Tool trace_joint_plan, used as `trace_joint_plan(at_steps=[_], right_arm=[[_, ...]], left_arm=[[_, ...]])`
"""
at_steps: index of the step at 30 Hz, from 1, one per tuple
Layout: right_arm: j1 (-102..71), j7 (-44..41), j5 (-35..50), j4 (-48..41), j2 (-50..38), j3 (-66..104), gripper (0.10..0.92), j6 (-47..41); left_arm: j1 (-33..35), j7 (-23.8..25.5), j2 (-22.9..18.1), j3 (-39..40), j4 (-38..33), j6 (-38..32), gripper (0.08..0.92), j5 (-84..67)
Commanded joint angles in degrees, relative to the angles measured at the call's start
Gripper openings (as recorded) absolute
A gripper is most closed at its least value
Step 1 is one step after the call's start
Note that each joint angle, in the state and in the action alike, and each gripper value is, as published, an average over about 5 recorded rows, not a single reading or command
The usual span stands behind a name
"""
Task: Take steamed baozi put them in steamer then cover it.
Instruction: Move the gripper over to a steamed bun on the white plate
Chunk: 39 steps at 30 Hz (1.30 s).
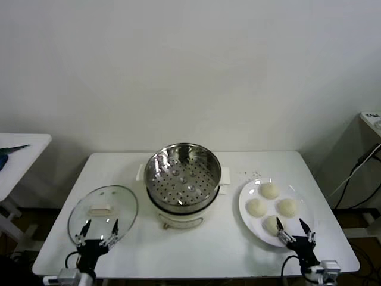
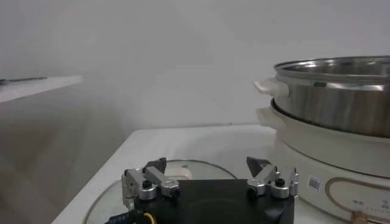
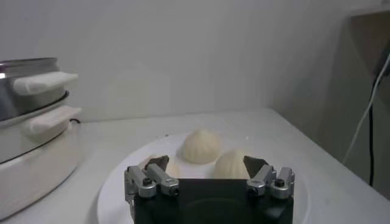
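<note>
Right gripper (image 1: 293, 230): jaws spread wide, nothing between them, poised at the near edge of the white plate (image 1: 245, 214), well above the table (image 1: 208, 250). Right wrist view confirms both fingers apart and empty, with buns just past the fingertips.

Left gripper (image 1: 100, 231): also wide and empty, at the near rim of the cover (image 1: 102, 213). Cover lies flat on the table, handle up, left of the steamer (image 1: 183, 176).

Key relation: the 4 steamed baozi (image 1: 272, 206) sit directly ahead of the right gripper, the nearest one just beyond its tips. They are round, so no long axis dictates wrist angle. Right arm is clearly the nearer one; left arm is across the table, well apart from the plate.

Containers:
- Plate: 4 buns, clustered, some touching or nearly so; cannot tell exactly which.
- Steamer: basket empty, perforated floor fully visible, sits atop the cream pot base in the table's middle, left of the plate.

Judgement: no bun moved yet; task at its start. Next move likely a short forward reach and descent onto the nearest bun, then a carry leftward to the basket. Soft dough, so a gentle squeeze seems wise.
</note>
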Motion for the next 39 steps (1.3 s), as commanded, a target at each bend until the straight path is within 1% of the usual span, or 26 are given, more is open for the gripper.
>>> trace_joint_plan(at_steps=[1, 5, 7, 9, 13, 15, 18, 22, 25, 28, 31, 35, 39], right_arm=[[9.11, 2.34, -0.83, 0.39, -3.17, 0.36, 0.823, -9.02], [20.63, 0.40, -2.44, -3.98, -8.70, -3.98, 0.823, -13.64], [27.30, -2.39, -2.92, -7.19, -12.65, -8.20, 0.823, -15.36], [33.23, -8.10, -4.02, -10.12, -17.32, -13.16, 0.823, -16.55], [43.18, -26.26, -10.68, -14.54, -28.60, -24.69, 0.823, -18.06], [49.03, -35.87, -14.77, -16.74, -33.33, -31.79, 0.823, -16.23], [60.40, -49.25, -20.08, -21.36, -37.73, -43.92, 0.823, -10.13], [76.09, -62.46, -25.03, -27.75, -38.21, -59.18, 0.823, -1.87], [87.85, -69.15, -26.55, -31.03, -37.34, -72.29, 0.823, 1.95], [99.24, -72.57, -25.79, -33.14, -35.67, -86.31, 0.823, 2.62], [107.43, -73.76, -24.74, -34.56, -33.02, -96.43, 0.823, 1.21], [110.13, -71.02, -21.88, -36.92, -27.97, -101.60, 0.823, -4.01], [108.11, -67.51, -20.16, -39.38, -23.36, -101.26, 0.823, -8.96]], left_arm=[[0.03, 0.02, 0.18, 0.02, -0.08, 0.04, 0.823, -0.07], [0.06, 0.02, 0.27, 0.12, -0.29, 0.03, 0.823, -0.10], [0.11, 0.02, 0.29, 0.17, -0.51, 0.05, 0.823, -0.12], [0.20, 0.01, 0.29, 0.24, -0.75, 0.06, 0.823, -0.12], [0.46, 0.00, 0.22, 0.51, -0.90, -0.01, 0.823, 0.06], [0.58, 0.01, 0.10, 0.74, -0.94, -0.07, 0.823, 0.29], [0.62, 0.03, -0.18, 1.08, -1.03, -0.08, 0.823, 0.73], [0.63, 0.08, -0.50, 1.47, -1.06, -0.07, 0.823, 1.39], [0.78, 0.11, -0.46, 1.55, -1.10, -0.08, 0.823, 1.75], [1.00, 0.11, -0.36, 1.42, -1.27, -0.11, 0.823, 1.87], [1.24, 0.09, -0.38, 1.31, -1.49, -0.17, 0.823, 1.82], [1.42, 0.08, -0.51, 1.34, -1.47, -0.28, 0.823, 1.86], [1.43, 0.06, -0.59, 1.15, -1.16, -0.41, 0.823, 1.88]])
